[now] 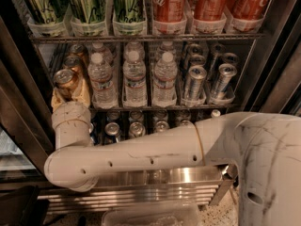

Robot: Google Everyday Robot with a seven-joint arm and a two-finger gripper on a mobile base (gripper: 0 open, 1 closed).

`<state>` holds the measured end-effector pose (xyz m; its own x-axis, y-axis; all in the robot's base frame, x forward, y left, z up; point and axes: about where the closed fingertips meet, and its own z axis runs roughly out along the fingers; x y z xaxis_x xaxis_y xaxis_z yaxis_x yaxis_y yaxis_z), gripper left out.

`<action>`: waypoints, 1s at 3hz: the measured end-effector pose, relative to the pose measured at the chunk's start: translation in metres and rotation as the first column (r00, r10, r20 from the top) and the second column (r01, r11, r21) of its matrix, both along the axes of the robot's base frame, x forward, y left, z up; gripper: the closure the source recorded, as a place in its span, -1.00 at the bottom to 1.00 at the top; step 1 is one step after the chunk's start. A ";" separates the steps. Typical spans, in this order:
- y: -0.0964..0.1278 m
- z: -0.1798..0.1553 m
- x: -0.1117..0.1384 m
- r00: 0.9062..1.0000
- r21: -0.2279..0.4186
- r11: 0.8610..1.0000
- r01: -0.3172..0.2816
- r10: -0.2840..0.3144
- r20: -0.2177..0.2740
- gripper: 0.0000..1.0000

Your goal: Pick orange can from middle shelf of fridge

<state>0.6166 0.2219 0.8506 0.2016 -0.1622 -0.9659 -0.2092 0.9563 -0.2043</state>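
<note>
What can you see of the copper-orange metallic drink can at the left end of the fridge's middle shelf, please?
The copper-orange metallic drink can has a silver top with a pull tab. It is foremost in the leftmost lane of the middle wire shelf, with similar cans behind it. The tan gripper is at its lower part, hiding it.

Bench: middle shelf [164,108], a dark wire rack.
Left end: orange can [66,78], claw [70,95] at it.
Centre: water bottles [135,76].
Right: slim silver cans [195,81].

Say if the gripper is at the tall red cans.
No, the gripper is at the copper-orange metal can, left on the middle wire shelf.
</note>
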 end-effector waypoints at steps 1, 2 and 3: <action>-0.001 0.024 -0.007 0.998 0.020 1.000 -0.022 0.021 0.051 1.00; -0.006 0.043 -0.013 0.996 0.045 0.999 -0.025 0.021 0.085 1.00; -0.017 0.048 -0.021 0.997 0.066 0.998 -0.016 0.011 0.079 1.00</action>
